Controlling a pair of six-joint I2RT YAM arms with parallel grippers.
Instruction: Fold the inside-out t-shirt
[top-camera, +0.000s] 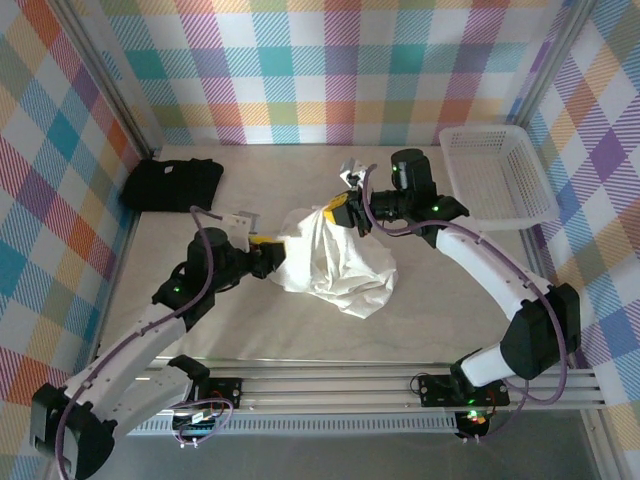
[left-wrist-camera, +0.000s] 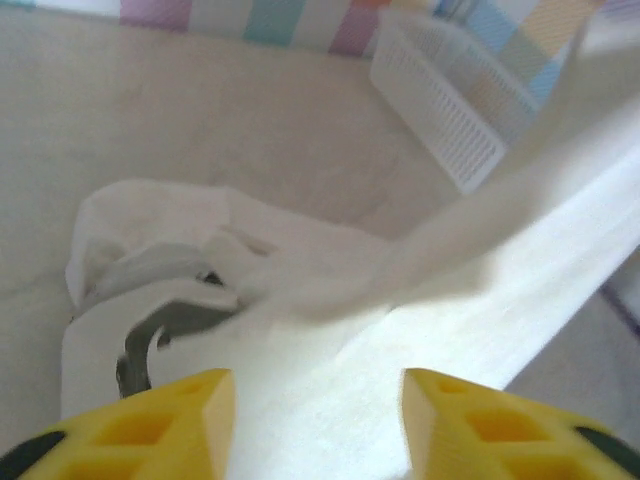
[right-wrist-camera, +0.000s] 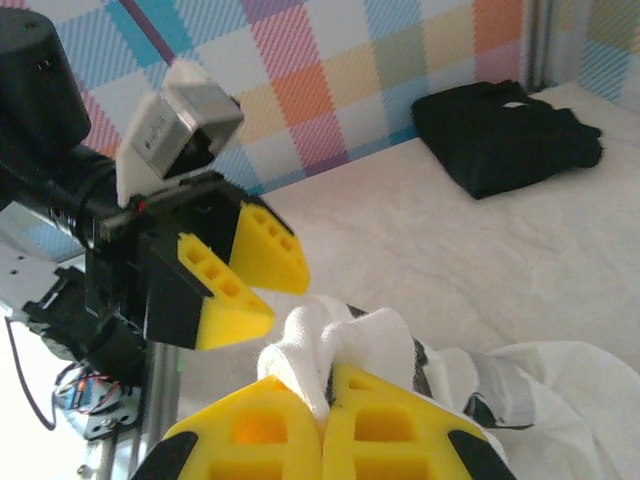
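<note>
The white inside-out t-shirt (top-camera: 338, 262) lies bunched in the middle of the table, its upper edge pulled up into a peak. My right gripper (top-camera: 338, 212) holds that peak off the table. In the right wrist view its yellow fingers are shut (right-wrist-camera: 325, 425) on a thick fold of the shirt (right-wrist-camera: 350, 340). My left gripper (top-camera: 268, 248) is at the shirt's left edge, open. Its yellow fingers stand wide apart (left-wrist-camera: 318, 385), and the stretched white cloth (left-wrist-camera: 400, 320) runs just past them. The left gripper (right-wrist-camera: 255, 285) also appears open in the right wrist view, close to the pinched fold.
A black t-shirt (top-camera: 172, 183) lies folded at the back left corner. A white plastic basket (top-camera: 497, 175) stands at the back right, against the checked wall. Bare table shows in front of the shirt, up to the metal rail (top-camera: 400, 385) at the near edge.
</note>
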